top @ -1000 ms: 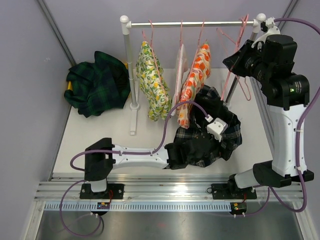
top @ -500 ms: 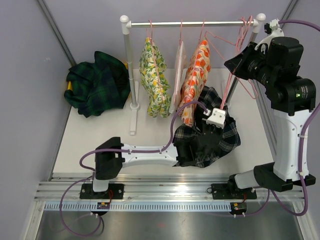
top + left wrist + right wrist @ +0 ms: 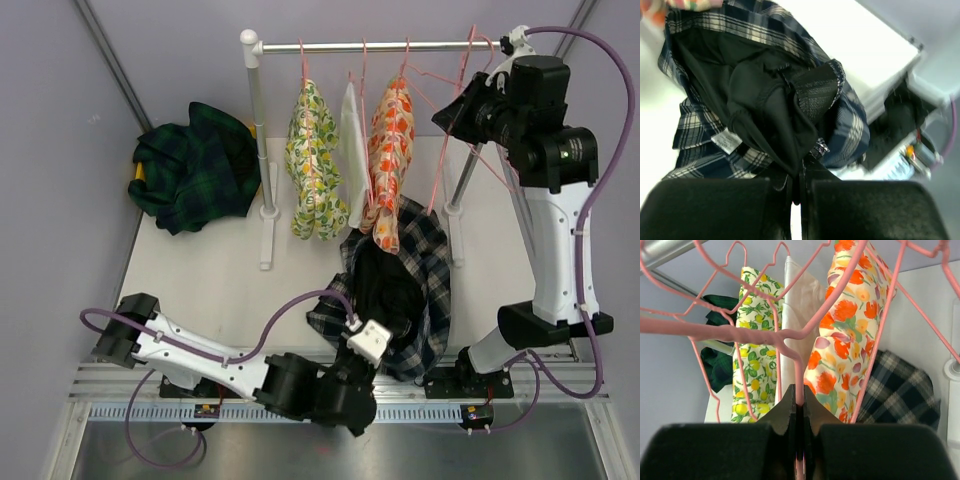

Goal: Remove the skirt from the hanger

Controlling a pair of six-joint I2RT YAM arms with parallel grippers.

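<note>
Top external view: plaid skirt [image 3: 405, 290] is off the pink hanger [image 3: 740, 334], held up above the tabletop [image 3: 200, 270]; left gripper [image 3: 800, 175] jaws pinch its lining, right gripper [image 3: 797, 390] jaws clamp the hanger. Only letting go seems left.

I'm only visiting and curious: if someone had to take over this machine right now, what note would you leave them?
Left gripper: shut on the dark lining of the checked skirt, near the front edge of the table.
Right gripper: shut on the bare pink hanger, up by the rail.
Done: the skirt looks free of the hanger and hangs from the left gripper.
Left: probably hang the hanger back or set it down, then let go of the skirt.
</note>
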